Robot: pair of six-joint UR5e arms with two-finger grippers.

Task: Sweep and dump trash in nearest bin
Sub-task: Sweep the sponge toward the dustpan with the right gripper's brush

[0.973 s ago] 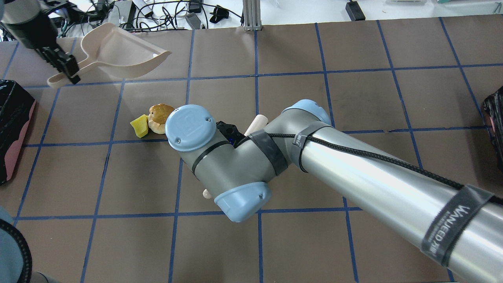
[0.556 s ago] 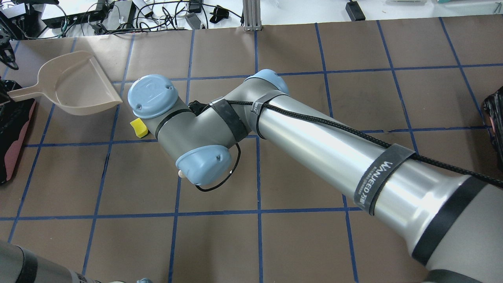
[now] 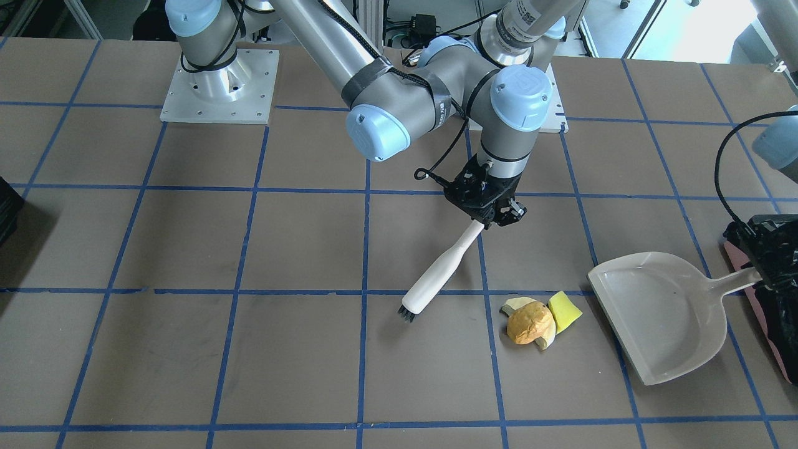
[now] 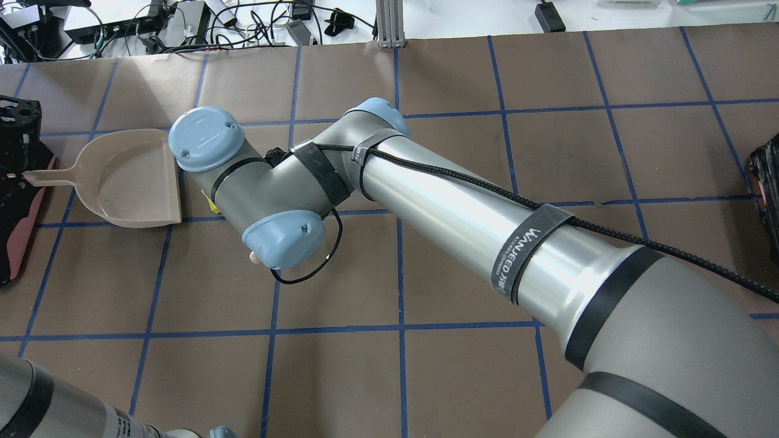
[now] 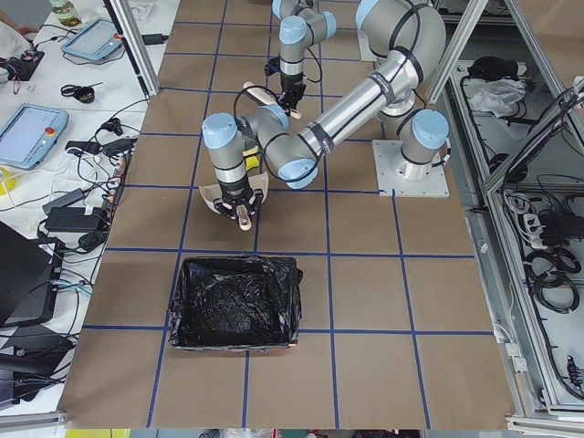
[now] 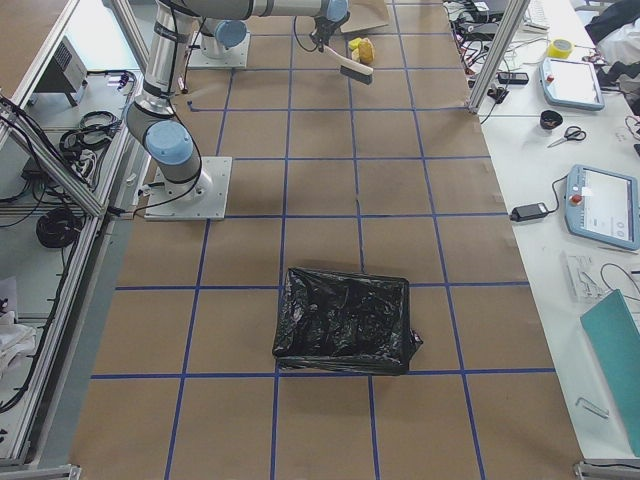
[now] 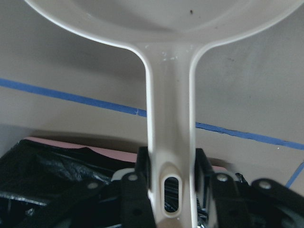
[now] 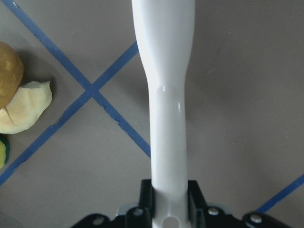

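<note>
The trash lies together on the table: an orange-brown lump (image 3: 530, 323), a yellow wedge (image 3: 565, 311) and a pale beige chunk (image 3: 516, 304). A beige dustpan (image 3: 661, 312) is held above the table beside it, mouth toward the trash. My left gripper (image 3: 764, 274) is shut on the dustpan's handle (image 7: 170, 118). The pink-sided bin (image 3: 782, 330) with its black bag sits right behind that gripper. My right gripper (image 3: 489, 209) is shut on a white brush (image 3: 436, 277), whose bristles hover above the table on the far side of the trash from the pan. In the overhead view my right arm hides most of the trash.
A second black-bagged bin (image 6: 345, 320) stands at the table's other end, far from the trash. My right arm (image 4: 426, 194) stretches across the middle of the table. Cables and devices (image 4: 182, 18) lie beyond the far edge.
The dustpan has come down from a raised, tilted pose at the back and now hovers near the trash. My right arm has moved left over the trash and covers it from overhead.
</note>
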